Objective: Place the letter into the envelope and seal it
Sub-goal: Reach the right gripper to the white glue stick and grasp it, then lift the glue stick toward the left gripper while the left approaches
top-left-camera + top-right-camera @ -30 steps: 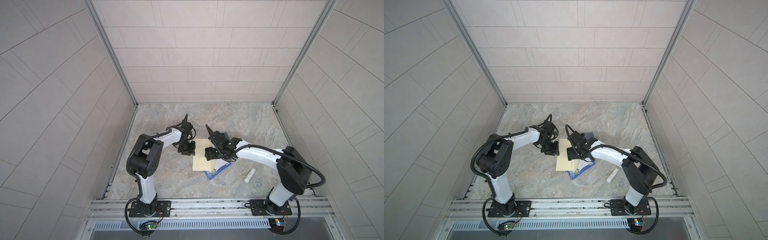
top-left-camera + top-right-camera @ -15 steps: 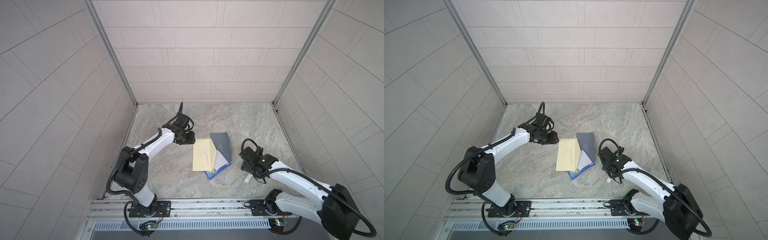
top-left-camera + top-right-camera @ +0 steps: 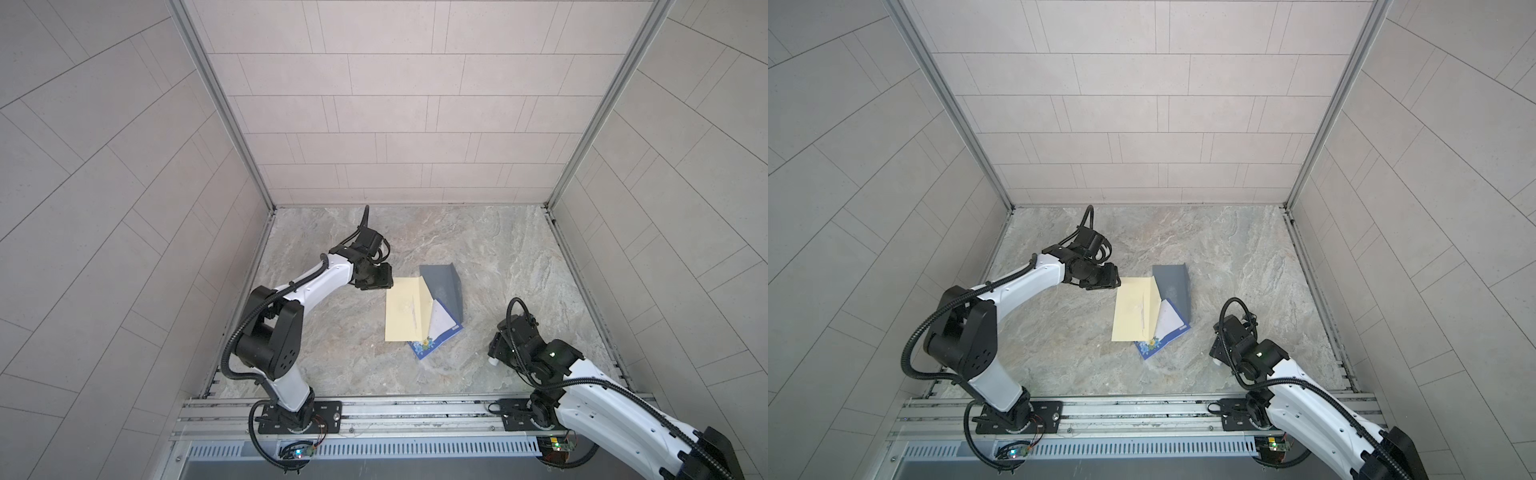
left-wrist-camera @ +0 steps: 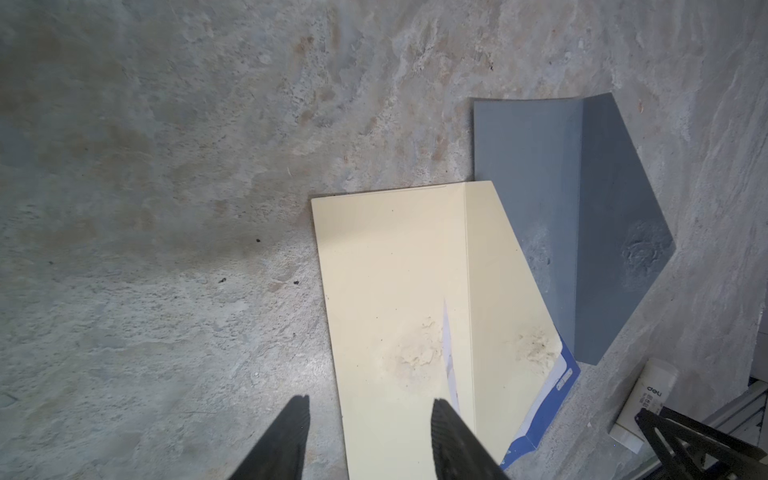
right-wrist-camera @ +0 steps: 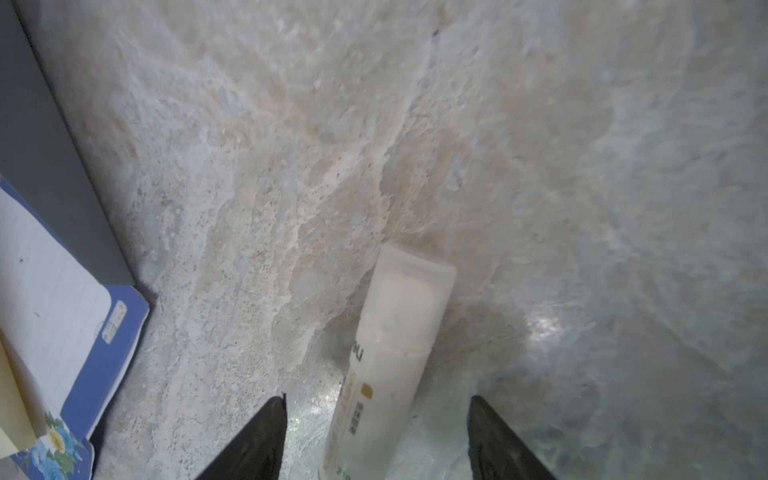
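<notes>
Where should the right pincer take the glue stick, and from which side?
At the middle of its body, from above, with one finger on each long side. The glue stick is a slim tube lying flat on the table, and the open right pincer hangs over it, straddling its width.

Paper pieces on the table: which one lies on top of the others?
The cream envelope. It overlaps both the grey envelope and the blue-edged letter; nothing covers it, while those two show only past its edge.
</notes>
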